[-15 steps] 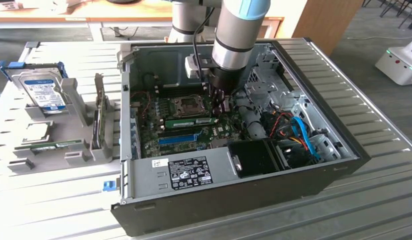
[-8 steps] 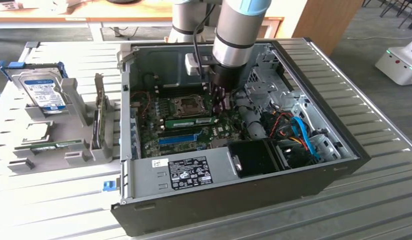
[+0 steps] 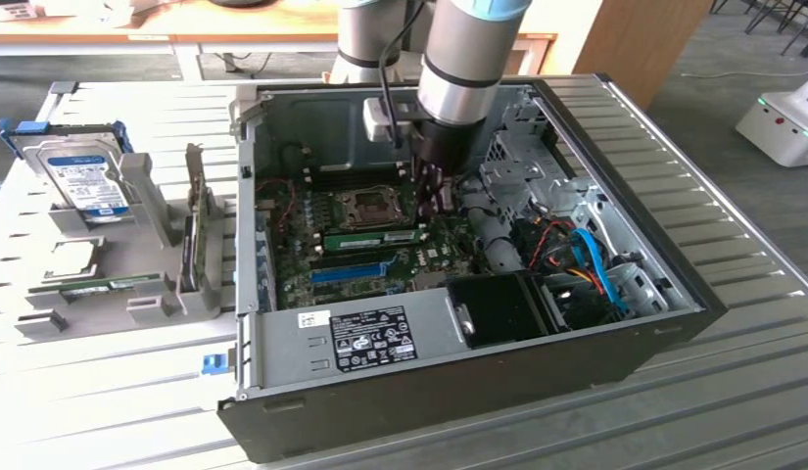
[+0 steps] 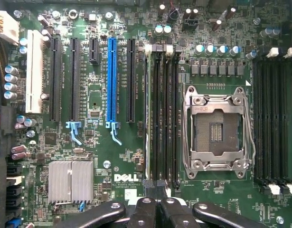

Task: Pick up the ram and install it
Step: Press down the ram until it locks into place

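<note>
The ram (image 3: 373,238), a green stick with a white label, stands on edge in a memory slot of the motherboard inside the open computer case (image 3: 665,294), between the CPU socket (image 3: 373,205) and the blue slot (image 3: 349,271). In the wrist view the ram (image 4: 146,109) is a thin pale edge in the memory slot closest to the expansion slots. My gripper (image 3: 437,196) hangs above the board beside the socket, apart from the ram. Its dark fingers (image 4: 145,209) are pressed together, so my gripper (image 4: 155,204) is shut on nothing.
A grey holder (image 3: 142,304) outside the case, on the exterior view's left, carries a hard drive with a blue label (image 3: 79,176) and another green stick (image 3: 110,286). Blue and orange cables (image 3: 590,266) and a black fan shroud (image 3: 501,308) crowd the case's other side.
</note>
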`<state>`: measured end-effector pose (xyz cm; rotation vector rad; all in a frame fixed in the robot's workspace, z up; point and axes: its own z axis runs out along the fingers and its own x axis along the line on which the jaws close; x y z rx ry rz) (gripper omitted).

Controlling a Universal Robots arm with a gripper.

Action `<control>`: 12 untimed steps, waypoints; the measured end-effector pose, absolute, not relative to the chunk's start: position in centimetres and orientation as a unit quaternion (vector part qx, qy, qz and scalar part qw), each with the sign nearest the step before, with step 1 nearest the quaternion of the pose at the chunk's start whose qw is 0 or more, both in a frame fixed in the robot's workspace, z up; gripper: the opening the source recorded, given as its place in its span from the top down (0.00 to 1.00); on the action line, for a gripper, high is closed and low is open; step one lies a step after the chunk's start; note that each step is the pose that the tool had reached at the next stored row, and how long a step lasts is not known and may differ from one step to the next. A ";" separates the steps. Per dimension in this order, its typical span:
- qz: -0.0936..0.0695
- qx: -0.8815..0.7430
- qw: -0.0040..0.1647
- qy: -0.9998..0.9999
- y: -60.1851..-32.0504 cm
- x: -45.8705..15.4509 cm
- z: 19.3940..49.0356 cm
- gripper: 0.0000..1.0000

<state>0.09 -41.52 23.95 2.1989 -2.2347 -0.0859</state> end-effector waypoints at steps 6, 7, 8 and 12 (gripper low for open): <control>-0.027 0.701 0.003 -0.713 -41.5 0.1 24.5 0.89; -0.027 0.701 0.003 -0.713 -41.5 0.1 24.6 0.89; -0.027 0.701 0.003 -0.713 -41.5 0.1 24.6 0.89; -0.027 0.701 0.003 -0.713 -41.5 0.1 25.0 0.89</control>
